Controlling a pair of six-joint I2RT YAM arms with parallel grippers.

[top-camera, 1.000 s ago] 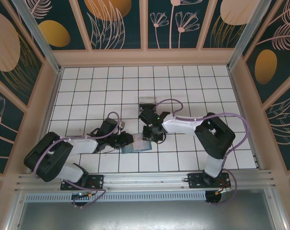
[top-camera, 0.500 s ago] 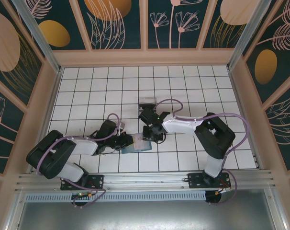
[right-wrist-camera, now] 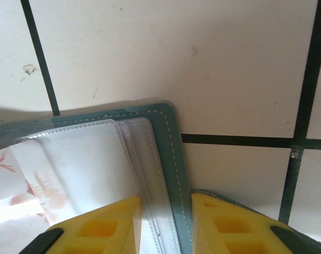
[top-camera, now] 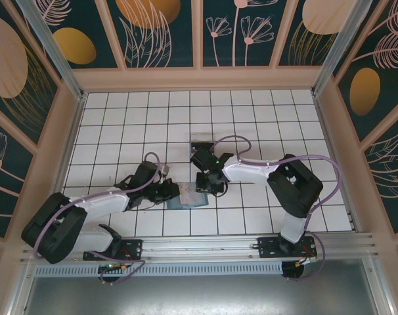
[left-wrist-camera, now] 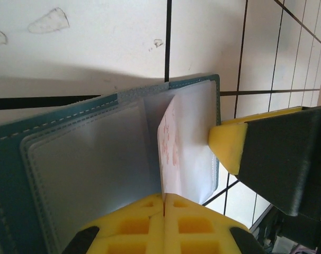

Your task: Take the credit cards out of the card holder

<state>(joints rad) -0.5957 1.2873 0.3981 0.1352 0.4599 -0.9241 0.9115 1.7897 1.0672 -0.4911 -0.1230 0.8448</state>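
The teal card holder point(top-camera: 188, 197) lies open on the tiled floor between the two arms. In the left wrist view its clear sleeves point(left-wrist-camera: 91, 159) face up. A pale credit card point(left-wrist-camera: 175, 142) with reddish print sticks out of a sleeve, and my left gripper point(left-wrist-camera: 164, 197) is shut on its near edge. My right gripper point(right-wrist-camera: 166, 203) is part open over the holder's stitched teal cover edge point(right-wrist-camera: 171, 159) and sleeve edges. The same pale card point(right-wrist-camera: 36, 182) shows at the left of the right wrist view. From above, my left gripper point(top-camera: 172, 192) is at the holder's left side and my right gripper point(top-camera: 210, 188) at its right.
A small clear plastic box point(top-camera: 201, 139) stands about two tiles behind the holder. One yellow finger of the right gripper point(left-wrist-camera: 229, 145) presses the holder's far edge in the left wrist view. Wooden walls ring the white tiled floor point(top-camera: 278, 125).
The left gripper's jaws have closed onto the pale card's edge, and the left arm's elbow has swung out to the left. The right arm and the holder have stayed put.
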